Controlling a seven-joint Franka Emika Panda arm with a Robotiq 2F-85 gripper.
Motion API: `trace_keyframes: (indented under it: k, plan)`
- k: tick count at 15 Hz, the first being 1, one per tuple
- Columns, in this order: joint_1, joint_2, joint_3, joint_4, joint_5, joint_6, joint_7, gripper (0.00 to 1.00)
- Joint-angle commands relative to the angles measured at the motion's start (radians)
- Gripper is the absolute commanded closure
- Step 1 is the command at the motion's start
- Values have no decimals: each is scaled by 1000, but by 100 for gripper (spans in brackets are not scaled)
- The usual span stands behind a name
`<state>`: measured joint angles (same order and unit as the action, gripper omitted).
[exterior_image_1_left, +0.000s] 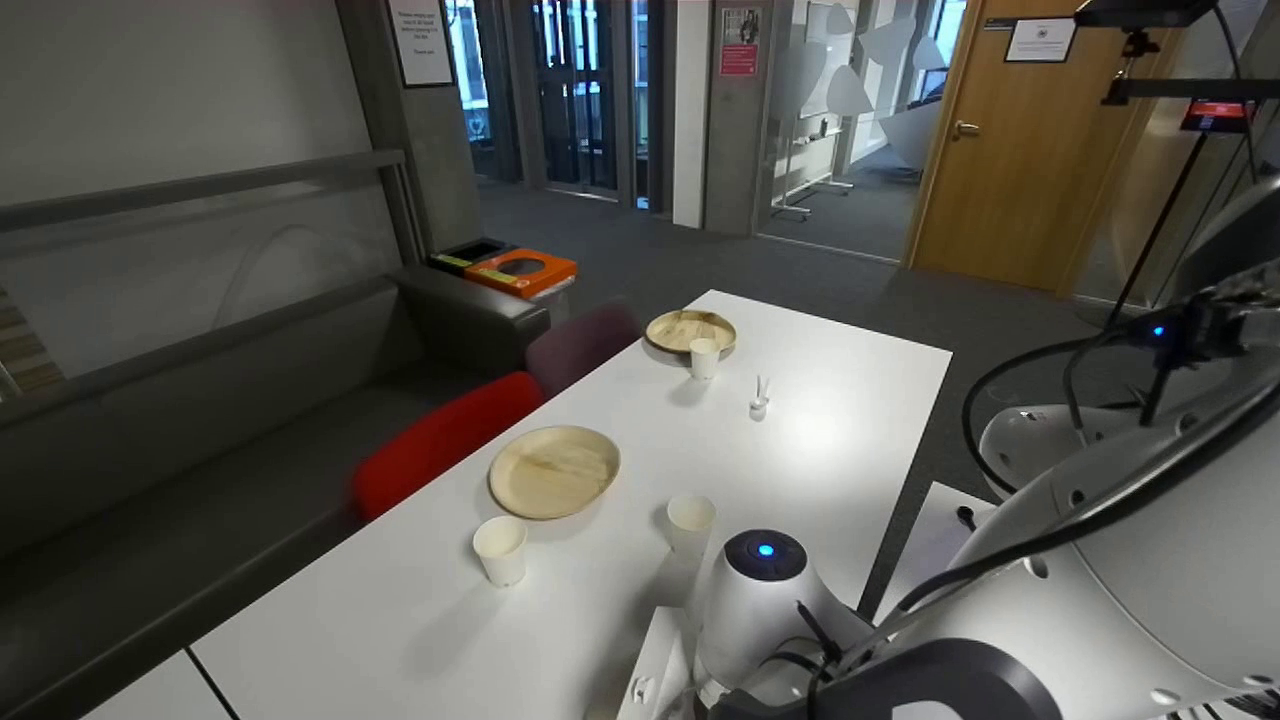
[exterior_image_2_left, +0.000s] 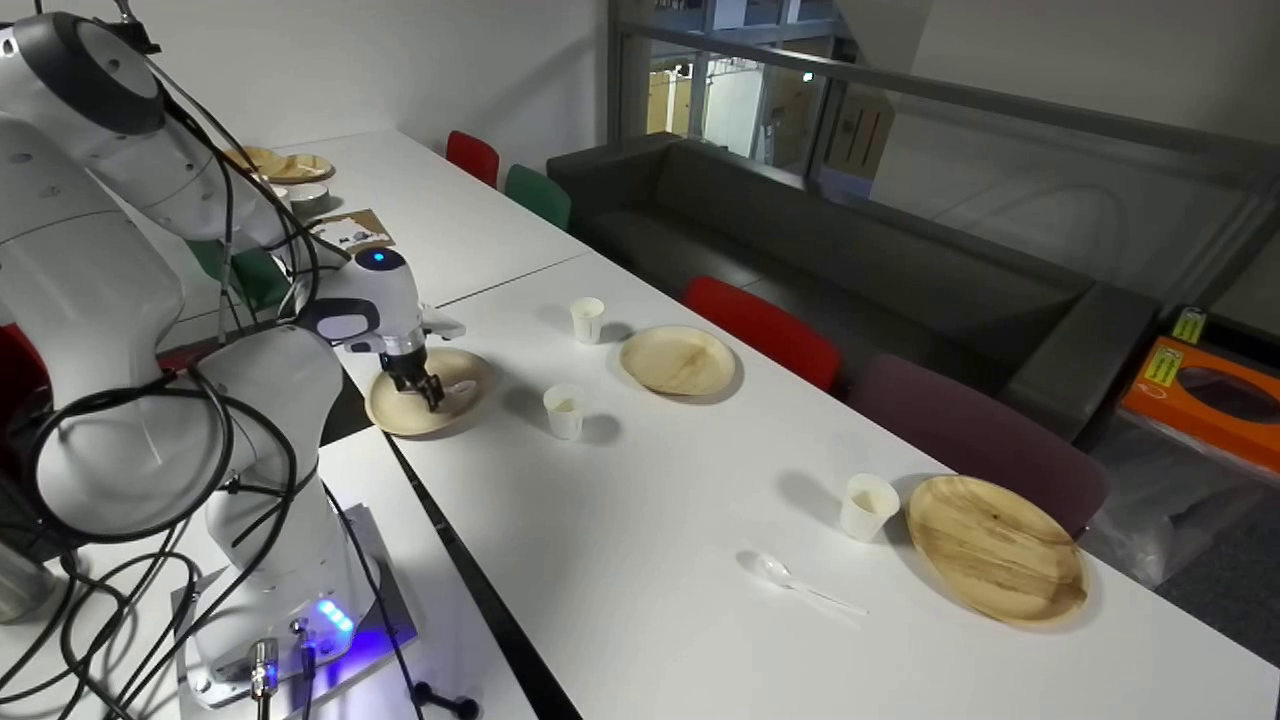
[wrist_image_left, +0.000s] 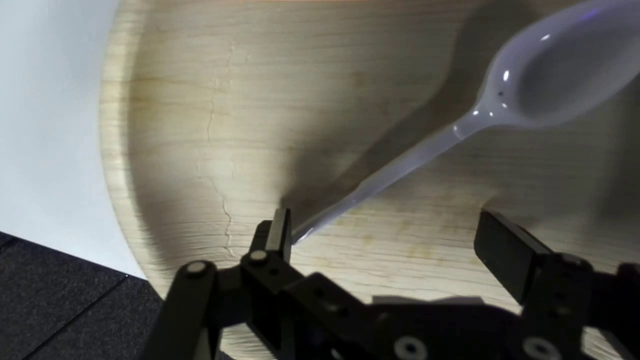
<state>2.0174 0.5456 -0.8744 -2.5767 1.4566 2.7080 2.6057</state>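
Features dark flooring (exterior_image_1_left: 610, 235), a grey sofa (exterior_image_1_left: 240, 430) along a wall (exterior_image_1_left: 170, 80), a wooden door (exterior_image_1_left: 1020, 150) and a glass partition (exterior_image_1_left: 848, 92); includes a red chair (exterior_image_1_left: 445, 440) beside the surface (exterior_image_1_left: 850, 360).

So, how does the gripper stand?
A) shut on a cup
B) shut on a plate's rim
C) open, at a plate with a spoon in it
C: in the wrist view the gripper has its jaws wide apart, and the spoon lies ungripped in the plate.
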Motion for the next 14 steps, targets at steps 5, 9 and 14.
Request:
trace_keyframes:
  k: [5,9,14]
  plan:
    - [59,45,-40,-26,-17,29,-1,0]
    - [92,99,-58,-33,-59,16,-2,0]
    - [143,129,-96,-44,-88,6,-2,0]
